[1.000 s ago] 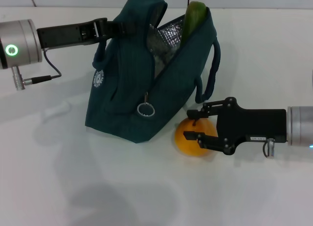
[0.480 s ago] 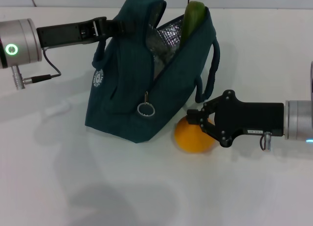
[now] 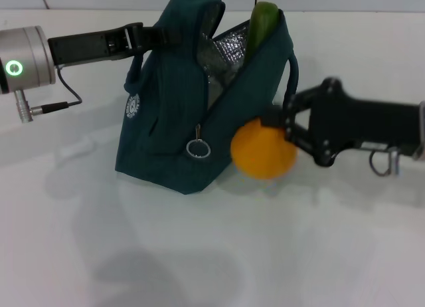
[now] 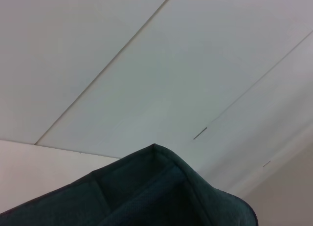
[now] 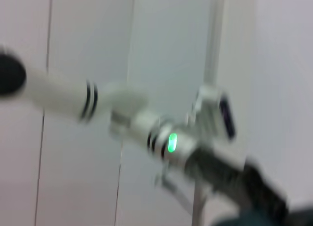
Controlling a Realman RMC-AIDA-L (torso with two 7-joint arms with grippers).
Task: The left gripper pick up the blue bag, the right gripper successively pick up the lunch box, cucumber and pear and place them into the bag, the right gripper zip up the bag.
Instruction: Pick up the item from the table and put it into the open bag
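Note:
The blue bag (image 3: 176,114) stands upright on the white table, its zip open and silver lining showing. My left gripper (image 3: 158,36) is shut on the bag's top edge and holds it up; the bag's fabric fills the bottom of the left wrist view (image 4: 156,196). A green cucumber (image 3: 262,21) sticks out of the bag's opening. My right gripper (image 3: 284,133) is shut on the round orange-yellow pear and holds it off the table against the bag's right side. The lunch box is hidden.
The zip's metal pull ring (image 3: 197,147) hangs at the bag's front corner. The bag's carry handle (image 3: 290,94) loops down just behind the right gripper. The right wrist view shows the left arm (image 5: 171,143), blurred. The white table (image 3: 199,254) stretches in front.
My right gripper closed on the pear, then lifted it off the table, up and slightly left towards the bag. The left arm and bag have not moved.

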